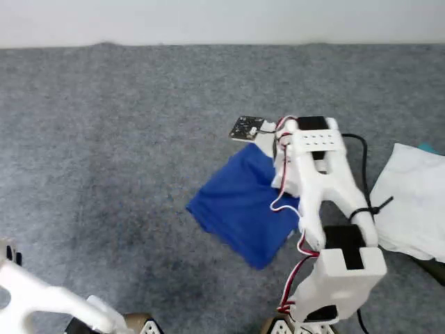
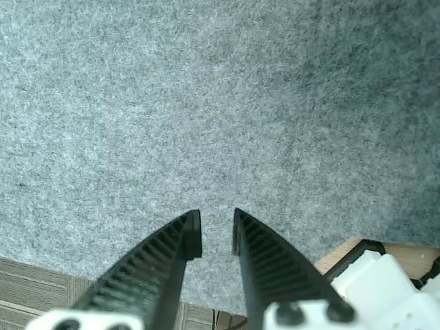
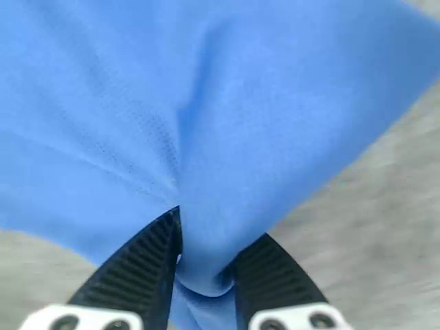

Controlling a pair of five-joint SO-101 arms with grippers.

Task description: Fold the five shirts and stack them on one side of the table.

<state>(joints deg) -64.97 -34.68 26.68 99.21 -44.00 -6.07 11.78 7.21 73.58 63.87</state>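
Right pincer [image 3: 220, 230] grips a fold of the blue shirt [image 1: 236, 202], its arm hiding the grasp from above. Left pincer [image 2: 216, 223] hangs barely parted, empty. White shirt [image 1: 414, 198] runs off-frame.

Soft, even light falls on the grey worktop [image 1: 104, 139], apparently from overhead. In the high view a faint shadow edges the blue shirt [image 1: 240, 202] at centre, while the white shirt [image 1: 417, 195] at the right edge glares pale, its creases barely shaded.
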